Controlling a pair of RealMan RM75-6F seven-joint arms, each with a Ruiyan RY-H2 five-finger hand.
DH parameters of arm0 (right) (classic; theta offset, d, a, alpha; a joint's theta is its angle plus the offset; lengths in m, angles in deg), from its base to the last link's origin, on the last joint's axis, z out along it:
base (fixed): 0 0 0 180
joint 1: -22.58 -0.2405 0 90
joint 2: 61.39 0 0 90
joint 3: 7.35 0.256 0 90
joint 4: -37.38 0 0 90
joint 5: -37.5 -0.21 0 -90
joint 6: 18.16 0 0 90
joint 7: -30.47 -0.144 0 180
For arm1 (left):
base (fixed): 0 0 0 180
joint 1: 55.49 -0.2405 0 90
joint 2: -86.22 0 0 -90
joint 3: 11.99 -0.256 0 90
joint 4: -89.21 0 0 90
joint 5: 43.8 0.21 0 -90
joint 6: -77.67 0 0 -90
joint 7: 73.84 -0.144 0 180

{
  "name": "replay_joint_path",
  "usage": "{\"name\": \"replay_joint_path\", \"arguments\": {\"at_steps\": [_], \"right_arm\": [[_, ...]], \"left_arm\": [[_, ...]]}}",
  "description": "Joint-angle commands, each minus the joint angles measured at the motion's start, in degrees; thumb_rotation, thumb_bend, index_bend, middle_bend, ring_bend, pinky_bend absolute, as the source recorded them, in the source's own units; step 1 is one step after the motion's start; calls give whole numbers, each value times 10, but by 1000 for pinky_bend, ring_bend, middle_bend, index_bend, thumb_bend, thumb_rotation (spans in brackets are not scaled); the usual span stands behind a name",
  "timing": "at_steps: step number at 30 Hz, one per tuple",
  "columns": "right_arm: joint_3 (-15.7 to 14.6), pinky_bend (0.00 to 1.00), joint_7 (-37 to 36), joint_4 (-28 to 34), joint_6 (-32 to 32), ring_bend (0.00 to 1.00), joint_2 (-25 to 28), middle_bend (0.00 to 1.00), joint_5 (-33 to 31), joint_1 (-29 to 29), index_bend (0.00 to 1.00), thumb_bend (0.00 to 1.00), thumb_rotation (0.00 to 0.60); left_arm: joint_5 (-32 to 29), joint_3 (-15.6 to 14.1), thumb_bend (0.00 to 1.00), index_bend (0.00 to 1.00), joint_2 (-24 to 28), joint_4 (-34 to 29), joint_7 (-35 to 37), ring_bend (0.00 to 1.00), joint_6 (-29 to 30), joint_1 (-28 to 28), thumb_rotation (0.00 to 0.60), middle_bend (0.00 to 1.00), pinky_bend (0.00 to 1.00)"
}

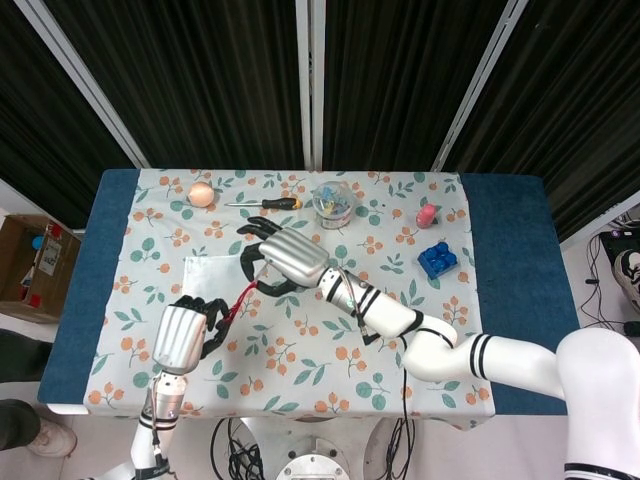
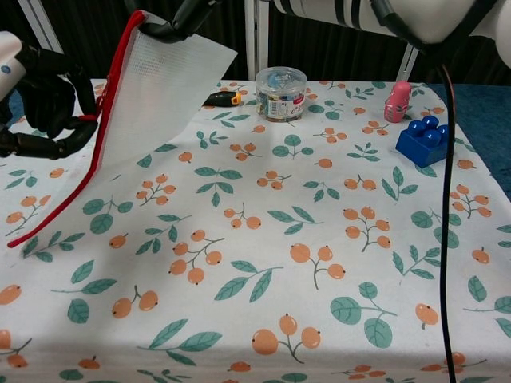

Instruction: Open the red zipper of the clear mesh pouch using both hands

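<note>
- My right hand (image 1: 288, 258) pinches the upper end of the red zipper (image 2: 110, 112), lifting the clear mesh pouch (image 2: 156, 88) off the table (image 2: 319, 239).
- My left hand (image 1: 183, 337) clamps its fingers (image 2: 49, 145) on the zipper lower down, left of the table's middle.

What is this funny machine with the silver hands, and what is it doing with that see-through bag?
It is a robot with two arms that end in hands like ours. One picture looks down from its head, the other looks out from its chest.

The left hand and the right hand both hold a clear mesh pouch with a red zipper along its edge, lifted partly off the table so they can unzip it.

On the flowery tablecloth lie a blue toy brick, a small pink toy, a clear round tub of small things, a screwdriver and a peach-coloured ball.
</note>
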Motion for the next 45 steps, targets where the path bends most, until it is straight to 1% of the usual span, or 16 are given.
{"name": "replay_joint_path", "arguments": {"at_steps": [1,13,21,26,33,39,41,44,45], "right_arm": [[-4,59,-6,12,-13,116,13,481,6,11,964,477,600],[-17,62,-33,50,-68,126,70,489,28,56,969,477,600],[-22,62,-56,54,-85,126,91,491,34,74,972,477,600],[-24,62,-62,50,-92,126,94,490,37,78,972,477,600],[-24,62,-75,35,-100,126,90,490,38,81,972,477,600],[-29,63,-81,24,-103,126,87,490,40,85,972,477,600],[-32,63,-81,20,-105,126,84,491,42,86,972,477,600],[-41,63,-82,16,-111,126,72,488,49,90,971,477,600],[-46,63,-79,15,-114,126,67,485,53,92,968,477,600]], "left_arm": [[-17,-3,461,765,3,11,10,684,-16,-3,600,755,631],[-100,4,461,765,-4,100,21,682,-74,-12,600,754,632],[-165,29,462,765,-7,150,20,682,-119,-7,600,753,630],[-186,40,463,765,-7,161,22,681,-129,-6,600,752,628],[-204,45,464,766,-5,168,8,682,-138,-2,600,752,628],[-218,56,463,759,1,161,5,679,-138,0,600,750,627],[-219,57,457,709,9,153,4,659,-137,1,600,729,622],[-226,57,339,397,29,122,-3,510,-146,1,600,555,589],[-227,58,269,251,35,111,-4,415,-145,0,600,438,571]]}}
